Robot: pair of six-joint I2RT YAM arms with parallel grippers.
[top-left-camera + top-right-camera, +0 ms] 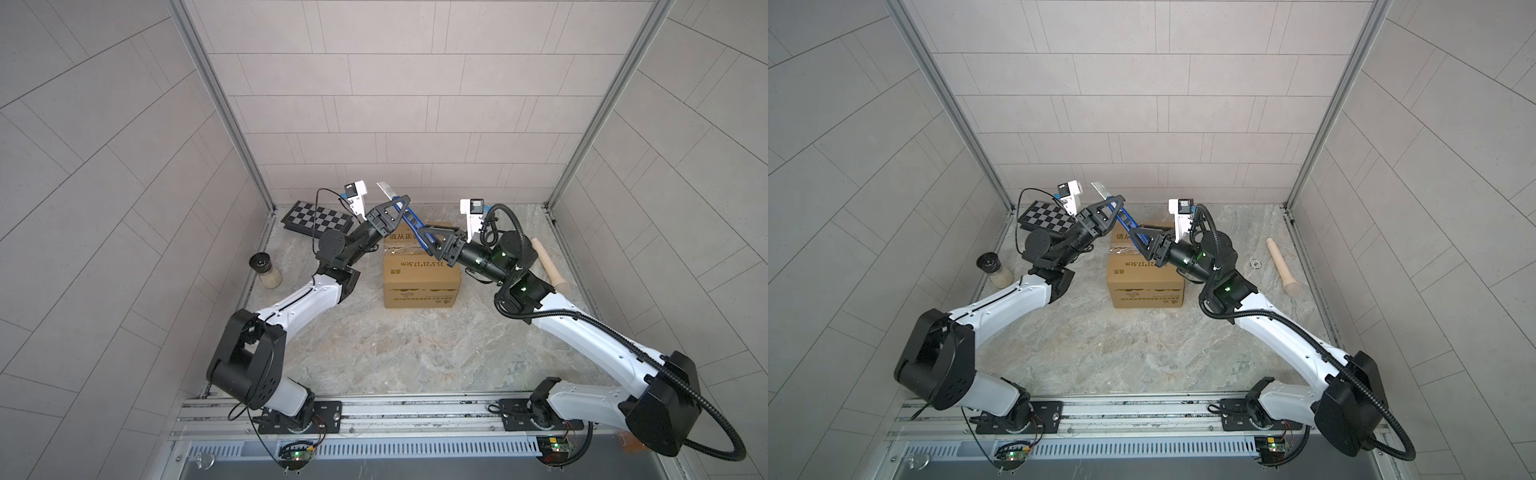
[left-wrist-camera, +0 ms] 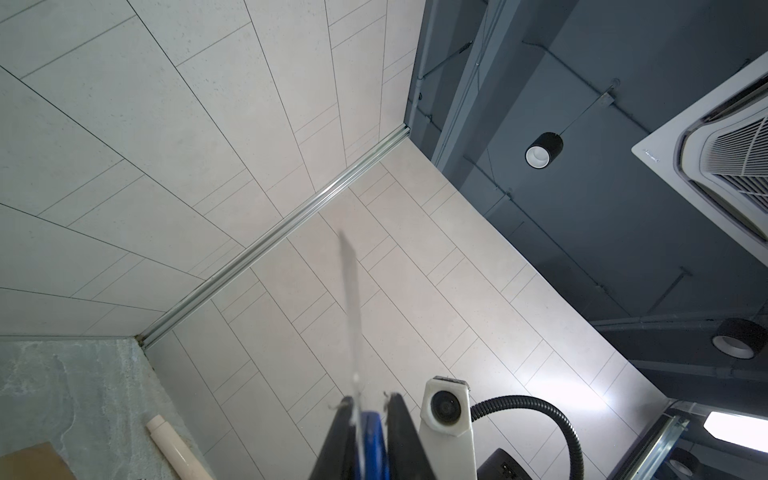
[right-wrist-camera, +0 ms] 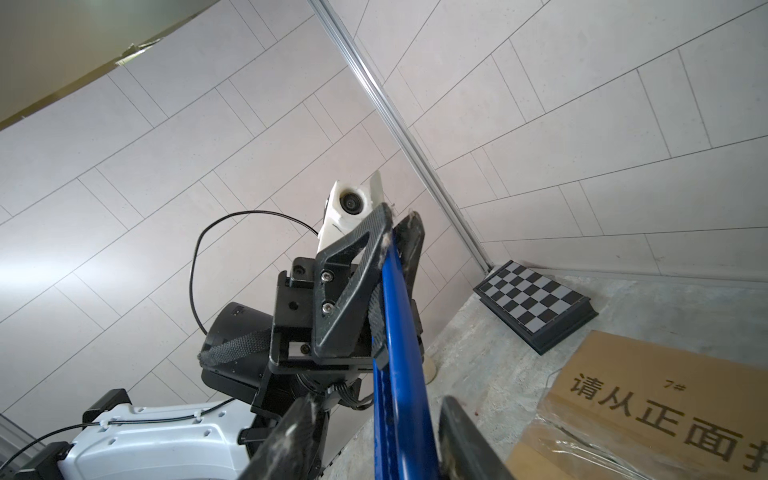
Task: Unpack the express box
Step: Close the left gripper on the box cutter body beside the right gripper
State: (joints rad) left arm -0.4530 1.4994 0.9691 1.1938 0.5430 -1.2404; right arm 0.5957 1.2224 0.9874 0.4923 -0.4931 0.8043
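The express box [image 1: 422, 278] [image 1: 1144, 282] is a brown carton with black print, standing at mid-floor with its taped top [image 3: 648, 411] shut. My left gripper [image 1: 401, 201] [image 1: 1119, 199] [image 2: 368, 401] hangs above the box's far left corner, shut on a blue utility knife [image 1: 411, 218] [image 3: 399, 332]. The knife's bare blade [image 2: 351, 282] [image 1: 1100, 189] points up toward the back wall. My right gripper [image 1: 426, 239] [image 1: 1136, 237] [image 3: 378, 403] is open around the lower end of the knife handle. A gap shows on one side of the handle.
A flat checkered board case [image 1: 318, 218] [image 3: 536, 301] lies at the back left corner. A lidded jar [image 1: 266, 270] stands upright by the left wall. A wooden rolling pin [image 1: 548, 262] [image 2: 174, 449] lies at the right, near a floor drain [image 1: 1255, 263].
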